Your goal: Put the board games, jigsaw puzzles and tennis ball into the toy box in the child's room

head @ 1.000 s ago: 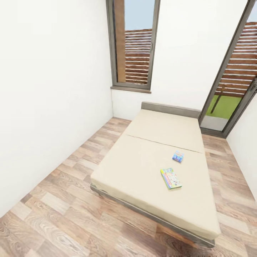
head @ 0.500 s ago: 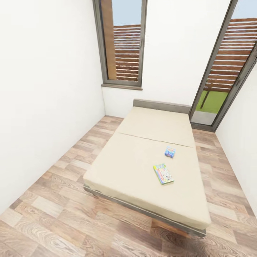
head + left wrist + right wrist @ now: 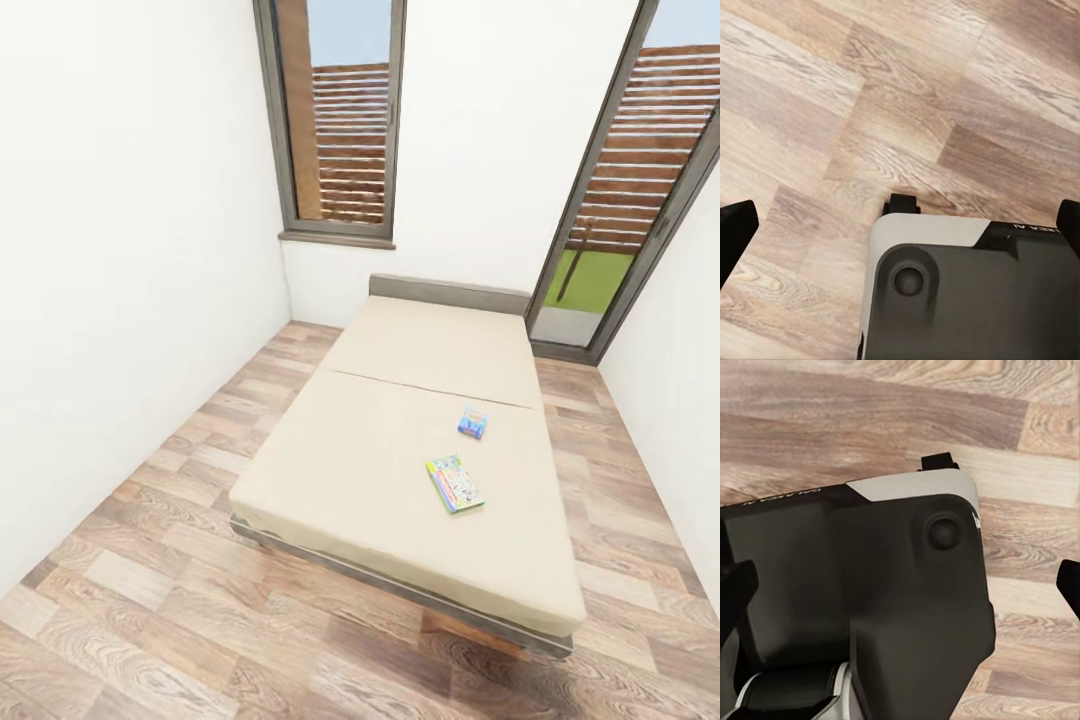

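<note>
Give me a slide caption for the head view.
Two board games lie apart on the beige bed, between white walls and tall windows.

A bedroom — low bed (image 3: 400,440), wood-plank floor (image 3: 150,600).

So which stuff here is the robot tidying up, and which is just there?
For the job:
- bigger board game
- smaller board game
- bed they lie on

Just there:
- windows
- wood floor
- white walls
</note>
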Robot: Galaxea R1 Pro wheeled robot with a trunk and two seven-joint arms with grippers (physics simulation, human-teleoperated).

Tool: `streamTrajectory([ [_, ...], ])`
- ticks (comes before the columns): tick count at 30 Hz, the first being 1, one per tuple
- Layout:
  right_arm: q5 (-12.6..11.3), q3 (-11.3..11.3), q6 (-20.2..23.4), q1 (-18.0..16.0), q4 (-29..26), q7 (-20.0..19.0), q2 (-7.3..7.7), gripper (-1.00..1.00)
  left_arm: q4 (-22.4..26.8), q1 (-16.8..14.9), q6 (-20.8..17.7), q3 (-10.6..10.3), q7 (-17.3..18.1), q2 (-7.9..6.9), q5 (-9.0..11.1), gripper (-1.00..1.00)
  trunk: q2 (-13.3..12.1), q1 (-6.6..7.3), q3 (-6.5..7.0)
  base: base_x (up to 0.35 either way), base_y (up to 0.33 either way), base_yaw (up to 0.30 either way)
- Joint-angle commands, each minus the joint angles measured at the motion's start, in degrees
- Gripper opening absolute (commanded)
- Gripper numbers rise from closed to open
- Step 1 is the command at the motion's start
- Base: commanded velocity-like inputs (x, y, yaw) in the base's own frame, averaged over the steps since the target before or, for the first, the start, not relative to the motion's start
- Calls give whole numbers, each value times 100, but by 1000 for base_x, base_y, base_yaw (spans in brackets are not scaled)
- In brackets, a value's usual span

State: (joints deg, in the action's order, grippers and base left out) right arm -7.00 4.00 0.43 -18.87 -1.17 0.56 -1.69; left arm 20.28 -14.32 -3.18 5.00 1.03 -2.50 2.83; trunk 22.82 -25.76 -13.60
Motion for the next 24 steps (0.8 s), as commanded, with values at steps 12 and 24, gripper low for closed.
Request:
streamTrajectory([
  [12,-38,31,-45,22,-4,4,-3,100,11,-1,-33,11,11,-5,34,100,10,-3,67,0,0,-1],
  [24,-49,39,-43,24,-1,-2,7,100,11,-1,-33,10,11,-5,34,100,10,-3,178,0,0,-73],
])
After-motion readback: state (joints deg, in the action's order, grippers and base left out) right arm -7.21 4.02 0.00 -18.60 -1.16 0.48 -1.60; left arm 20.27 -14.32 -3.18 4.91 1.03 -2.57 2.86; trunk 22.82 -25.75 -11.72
